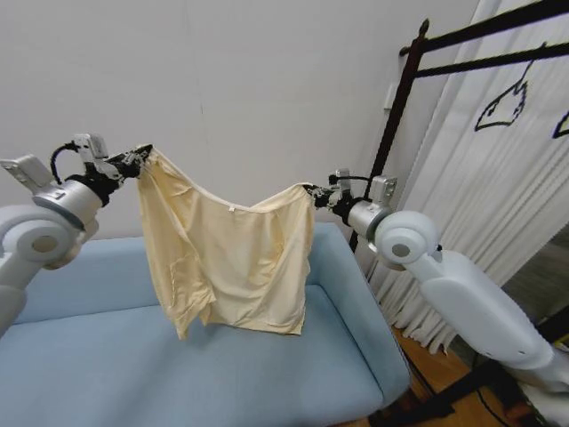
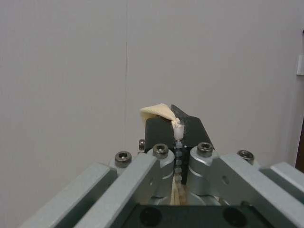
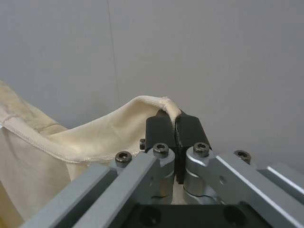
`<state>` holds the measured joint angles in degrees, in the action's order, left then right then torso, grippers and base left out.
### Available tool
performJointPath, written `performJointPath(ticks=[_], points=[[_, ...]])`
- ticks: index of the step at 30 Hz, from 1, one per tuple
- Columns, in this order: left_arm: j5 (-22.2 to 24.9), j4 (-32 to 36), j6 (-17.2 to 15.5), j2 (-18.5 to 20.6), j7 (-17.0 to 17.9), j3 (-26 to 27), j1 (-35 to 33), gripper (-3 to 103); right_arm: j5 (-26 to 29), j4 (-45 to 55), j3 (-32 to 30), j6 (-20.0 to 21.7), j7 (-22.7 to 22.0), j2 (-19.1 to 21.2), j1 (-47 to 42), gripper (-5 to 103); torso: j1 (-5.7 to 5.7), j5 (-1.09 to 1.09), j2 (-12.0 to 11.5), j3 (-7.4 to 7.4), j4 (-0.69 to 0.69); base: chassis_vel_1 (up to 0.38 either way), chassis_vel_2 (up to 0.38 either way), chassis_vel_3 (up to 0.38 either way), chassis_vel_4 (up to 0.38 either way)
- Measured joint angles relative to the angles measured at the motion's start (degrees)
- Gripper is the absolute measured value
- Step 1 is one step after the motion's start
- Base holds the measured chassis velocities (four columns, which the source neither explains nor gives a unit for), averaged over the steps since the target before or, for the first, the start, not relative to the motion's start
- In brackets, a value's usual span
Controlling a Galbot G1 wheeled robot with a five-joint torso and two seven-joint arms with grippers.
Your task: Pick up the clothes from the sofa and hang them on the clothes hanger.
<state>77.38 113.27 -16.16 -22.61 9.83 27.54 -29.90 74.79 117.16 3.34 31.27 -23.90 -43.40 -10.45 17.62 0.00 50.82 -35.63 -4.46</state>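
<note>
The left hand (image 1: 140,161) was pressed together on one corner of the neckline of the pale yellow top (image 1: 233,267), and the right hand (image 1: 313,194) pinched the opposite corner in the same way; both wrist views showed a fold of cloth squeezed between dark pads. With the left hand somewhat higher, the neckline sagged between them and the body and sleeves hung free in the air above the sofa (image 1: 107,374), touching nothing below. Held apart like this, the garment looked spread flat, probably so it could be draped over a bar rather than dropped in a bunch. The pick-up seemed done and the hanging not yet begun. The clothes hanger (image 1: 400,98), a dark frame with an upright post and horizontal bars, stood off to the robot's right, just past the sofa's arm and near the right elbow. The sofa was light blue and bare under the top. A plain white wall (image 1: 267,80) rose behind, a white curtain (image 1: 498,187) with black drawn marks hung beyond the frame, and wooden floor (image 1: 425,356) showed beside the sofa.
</note>
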Motion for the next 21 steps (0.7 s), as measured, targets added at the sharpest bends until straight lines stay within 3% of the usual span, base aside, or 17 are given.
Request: performJointPath(ticks=[7,8,10,13,16,17,21], points=[[2.8,0.2,-0.1,3.6,0.0,0.2,0.8,1,1.5,0.8,-1.4,0.2,-1.0,1.2,0.2,26,0.0,0.0,0.0,0.0,0.0,0.0,0.0,0.0,0.0],[2.8,0.2,-0.1,3.6,0.0,0.2,0.8,1,1.5,0.8,-1.4,0.2,-1.0,1.2,0.2,26,0.0,0.0,0.0,0.0,0.0,0.0,0.0,0.0,0.0],[3.9,0.2,-0.1,4.6,0.0,0.3,1.4,1,3.2,1.1,-1.8,0.3,-1.8,1.9,0.5,38,0.0,0.0,0.0,0.0,0.0,0.0,0.0,0.0,0.0],[4.5,0.3,-0.1,5.2,0.0,0.5,1.7,1,4.8,1.3,-2.0,0.4,-2.8,2.2,0.4,43,0.0,0.01,0.0,0.0,-0.01,0.0,0.0,0.0,0.0],[4.9,0.5,0.0,5.7,0.0,0.6,1.4,1,5.3,1.3,-2.1,0.2,-4.6,2.3,1.2,59,0.0,0.02,0.0,0.0,-0.01,0.0,0.0,0.0,0.0],[4.9,0.5,0.0,5.7,0.0,0.6,1.4,1,5.3,1.3,-2.1,0.2,-4.6,2.3,1.2,59,0.0,0.02,0.0,0.0,-0.01,0.0,0.0,0.0,0.0],[5.2,0.8,0.0,6.1,0.0,1.7,0.8,1,5.4,-0.2,-1.5,1.0,-8.9,2.4,9.0,75,0.0,0.0,0.0,0.0,0.0,0.0,0.0,0.0,0.0]])
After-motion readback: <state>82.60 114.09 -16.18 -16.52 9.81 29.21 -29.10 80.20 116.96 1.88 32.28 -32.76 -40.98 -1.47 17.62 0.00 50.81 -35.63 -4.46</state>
